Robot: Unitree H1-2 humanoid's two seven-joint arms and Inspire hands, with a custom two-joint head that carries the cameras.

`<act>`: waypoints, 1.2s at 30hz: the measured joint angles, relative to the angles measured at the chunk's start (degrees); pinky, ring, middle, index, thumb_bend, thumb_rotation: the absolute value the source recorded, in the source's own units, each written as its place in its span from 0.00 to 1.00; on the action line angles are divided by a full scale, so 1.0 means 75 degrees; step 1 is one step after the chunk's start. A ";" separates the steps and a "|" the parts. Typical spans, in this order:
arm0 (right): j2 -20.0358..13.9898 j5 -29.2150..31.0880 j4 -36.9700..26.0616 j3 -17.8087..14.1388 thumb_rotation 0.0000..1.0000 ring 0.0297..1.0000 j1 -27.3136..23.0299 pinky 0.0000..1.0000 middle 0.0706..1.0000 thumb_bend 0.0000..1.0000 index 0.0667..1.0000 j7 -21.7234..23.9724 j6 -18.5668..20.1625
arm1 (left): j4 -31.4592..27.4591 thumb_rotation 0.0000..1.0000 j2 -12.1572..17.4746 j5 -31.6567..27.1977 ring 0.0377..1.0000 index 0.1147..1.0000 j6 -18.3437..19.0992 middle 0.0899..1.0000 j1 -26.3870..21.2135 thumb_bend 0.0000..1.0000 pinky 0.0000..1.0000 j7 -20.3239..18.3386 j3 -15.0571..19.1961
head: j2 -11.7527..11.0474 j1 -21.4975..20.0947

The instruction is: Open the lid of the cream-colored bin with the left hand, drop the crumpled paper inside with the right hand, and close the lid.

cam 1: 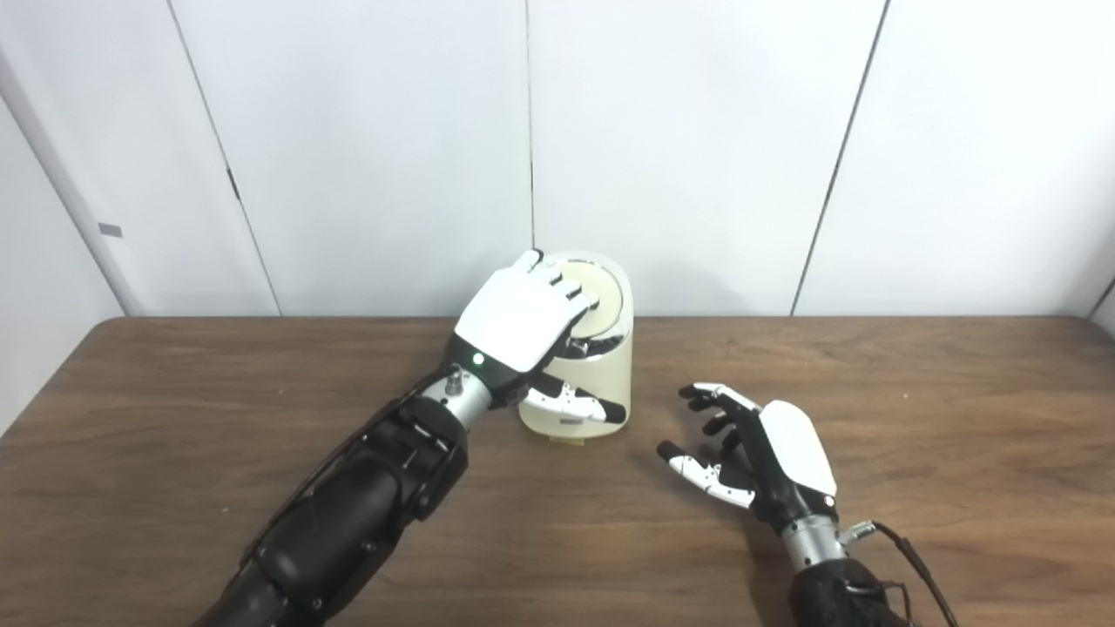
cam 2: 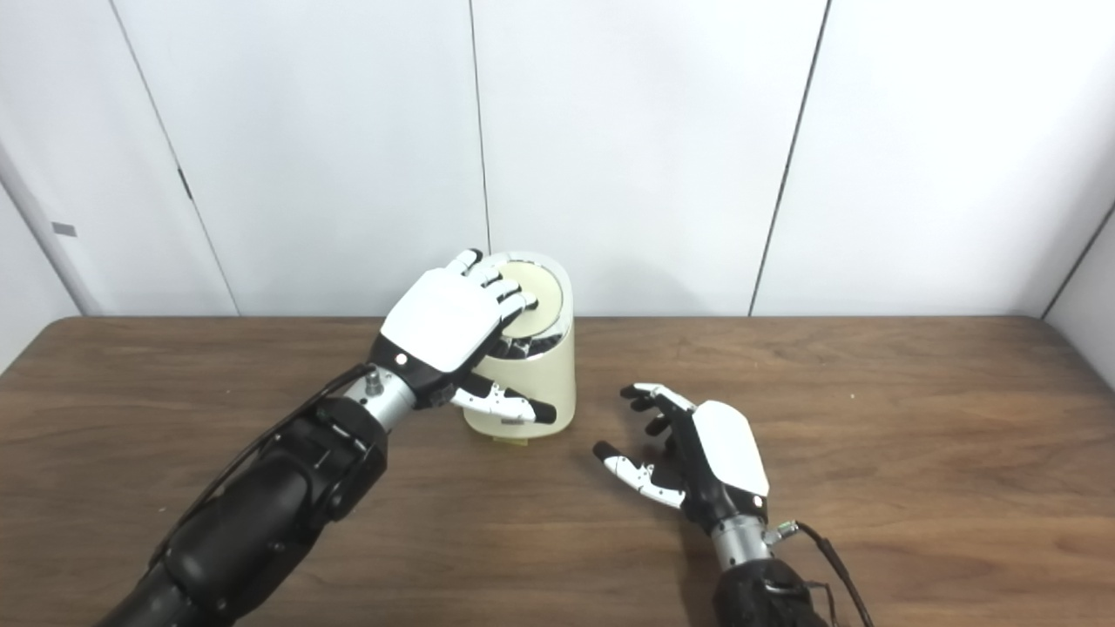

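Left hand [cam 1: 521, 326] lies palm down, fingers bent, on the bin [cam 1: 585, 383] lid [cam 1: 601, 299]. Right hand [cam 1: 766, 457], at the bin's 4 o'clock on the table [cam 1: 915, 418], is part open and holds nothing.

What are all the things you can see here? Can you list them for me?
bin: one, cream-coloured, standing upright on the table near the back wall, a little left of the middle.
lid: one, cream disc with a shiny dark rim, on top of the bin, tilted; partly covered by the left hand.
table: one, dark brown wood, filling the lower part of the picture.
wall: white panels with thin dark seams, behind the table.
crumpled paper: none in sight.
left hand: one, white and black, resting on top of the lid, holding nothing.
right hand: one, white and black, open and empty, over the table to the right of the bin.
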 measured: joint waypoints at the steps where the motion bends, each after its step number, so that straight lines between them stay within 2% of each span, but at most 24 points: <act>1: -0.0006 -0.0005 0.0002 -0.0001 0.60 0.58 0.0003 0.45 0.68 0.38 0.72 -0.0006 0.0001 | 0.0012 0.89 0.0002 -0.0152 0.83 0.80 -0.0018 0.80 -0.0040 0.90 0.97 -0.0075 0.0023 | 0.0000 -0.0012; 3: -0.0011 -0.0012 0.0005 -0.0003 0.59 0.58 0.0009 0.45 0.68 0.38 0.72 -0.0020 0.0034 | 0.0091 0.91 0.0013 -0.0437 0.78 0.77 -0.0113 0.76 -0.0183 0.97 0.94 -0.0234 0.0036 | 0.0012 -0.0012; 5: -0.0007 -0.0019 0.0002 -0.0006 0.58 0.57 0.0014 0.45 0.68 0.38 0.72 -0.0038 0.0096 | 0.0212 0.92 0.0042 -0.0709 0.77 0.76 -0.0210 0.75 -0.0367 0.99 0.94 -0.0299 0.0024 | 0.0023 0.0000; 7: 0.0004 -0.0025 -0.0004 -0.0005 0.58 0.58 0.0014 0.45 0.68 0.38 0.72 -0.0039 0.0127 | 0.0346 0.90 0.0090 -0.0951 0.74 0.72 -0.0325 0.72 -0.0544 1.00 0.91 -0.0359 -0.0010 | 0.0023 0.0000; 12: 0.0010 -0.0021 -0.0004 -0.0003 0.59 0.56 0.0013 0.44 0.68 0.38 0.72 -0.0076 0.0125 | 0.0407 0.86 0.0204 -0.1338 0.73 0.69 -0.0476 0.70 -0.0669 1.00 0.90 -0.0361 -0.0060 | 0.0023 0.0000; 15: 0.0012 -0.0024 -0.0007 -0.0001 0.58 0.56 0.0013 0.44 0.68 0.38 0.72 -0.0063 0.0143 | 0.0455 0.89 0.0295 -0.1504 0.71 0.70 -0.0562 0.69 -0.0730 1.00 0.91 -0.0358 -0.0161 | 0.0023 0.0000; 22: 0.0039 -0.0026 0.0000 0.0003 0.57 0.56 0.0013 0.44 0.66 0.38 0.71 -0.0097 0.0167 | 0.0510 0.87 0.0418 -0.1557 0.70 0.70 -0.0743 0.68 -0.0806 1.00 0.93 -0.0304 -0.0333 | 0.0012 0.0000; 25: 0.0043 -0.0026 0.0000 0.0003 0.59 0.56 0.0013 0.44 0.67 0.38 0.72 -0.0096 0.0169 | 0.0510 0.84 0.0434 -0.1556 0.72 0.70 -0.0766 0.69 -0.0815 1.00 0.96 -0.0291 -0.0362 | 0.0012 0.0000; 32: 0.0045 -0.0032 0.0015 0.0002 0.58 0.57 0.0010 0.45 0.67 0.39 0.72 -0.0102 0.0169 | 0.0510 0.85 0.0462 -0.1530 0.73 0.70 -0.0768 0.70 -0.0862 1.00 0.93 -0.0291 -0.0488 | -0.0047 0.0000; 36: 0.0059 -0.0037 0.0056 0.0003 0.58 0.56 -0.0006 0.44 0.67 0.38 0.71 -0.0119 0.0168 | 0.0511 0.88 0.0533 -0.1477 0.79 0.74 -0.0767 0.74 -0.0946 0.97 0.95 -0.0289 -0.0613 | -0.0082 0.0000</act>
